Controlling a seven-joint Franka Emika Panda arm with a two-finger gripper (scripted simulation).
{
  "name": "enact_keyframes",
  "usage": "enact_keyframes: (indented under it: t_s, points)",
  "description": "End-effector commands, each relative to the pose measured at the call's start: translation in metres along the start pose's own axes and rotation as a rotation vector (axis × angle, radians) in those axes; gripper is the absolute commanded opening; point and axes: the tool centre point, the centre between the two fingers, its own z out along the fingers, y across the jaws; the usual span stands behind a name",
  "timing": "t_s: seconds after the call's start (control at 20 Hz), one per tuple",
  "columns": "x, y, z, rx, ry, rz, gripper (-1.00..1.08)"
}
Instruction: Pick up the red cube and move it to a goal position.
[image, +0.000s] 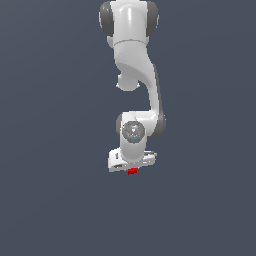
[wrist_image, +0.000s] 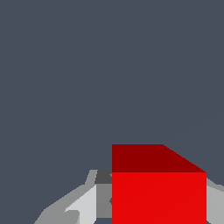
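Observation:
The red cube shows as a small bright red patch right under the white hand of my arm, near the middle of the exterior view. In the wrist view the red cube fills much of the picture and sits between my two grey fingers, which press against its two sides. My gripper is shut on the cube. The fingers are hidden behind the hand in the exterior view. I cannot tell from these frames how high the cube is above the ground.
The white arm reaches down from the top of the exterior view. A plain dark grey-blue surface lies all around. No other object or marker shows.

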Motion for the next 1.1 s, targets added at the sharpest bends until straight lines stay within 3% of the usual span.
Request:
enact_keyframes:
  t_s: [0.0, 0.55, 1.05]
  points:
    - [0.000, 0.000, -0.001, 0.000, 0.000, 0.000, -1.00]
    - [-0.017, 0.000, -0.030, 0.000, 0.000, 0.000, -1.00]
    - [-0.055, -0.001, -0.098, 0.000, 0.000, 0.000, -1.00]
